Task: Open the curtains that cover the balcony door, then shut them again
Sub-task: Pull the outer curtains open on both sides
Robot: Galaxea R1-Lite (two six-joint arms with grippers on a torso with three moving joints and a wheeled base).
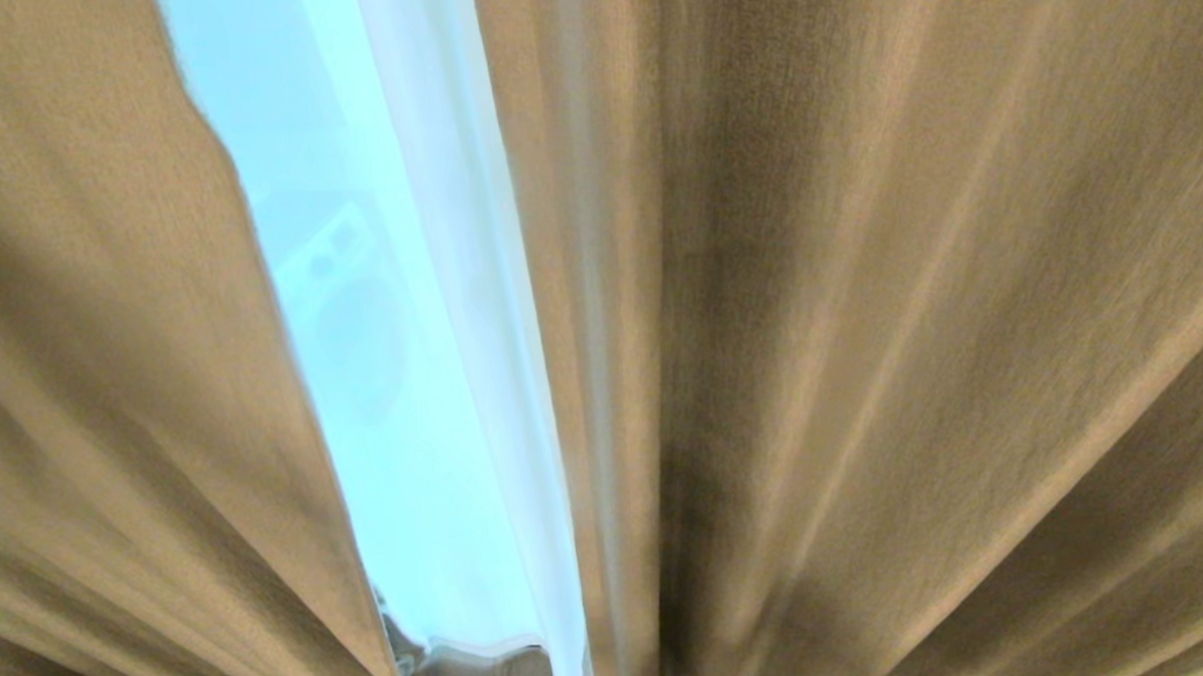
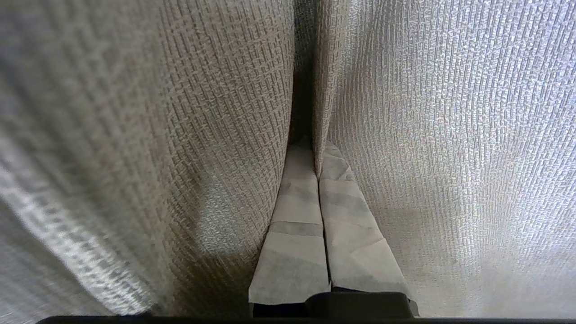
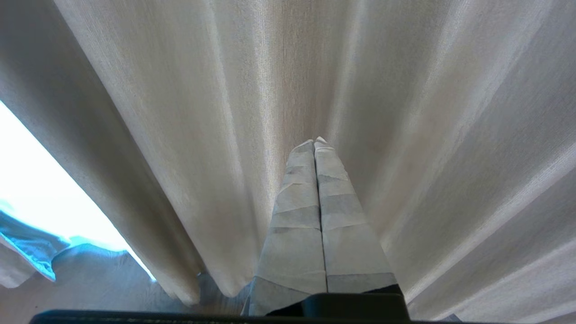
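Only the head view is showing both drapes (image 1: 861, 319) parting around one white sheer (image 1: 460, 283) toward 11 o'clock. The left claw (image 2: 318, 157), fingers pressed together, is nosing into a drape fold. The right claw (image 3: 315, 143), likewise clamped on nothing, is pointing at drape pleats at 12 o'clock.

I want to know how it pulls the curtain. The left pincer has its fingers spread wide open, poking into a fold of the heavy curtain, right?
Not quite. In the left wrist view the left pincer has its fingers pressed together, shut, not spread wide. The rest holds: its tips are pushed into a fold of the heavy woven curtain.
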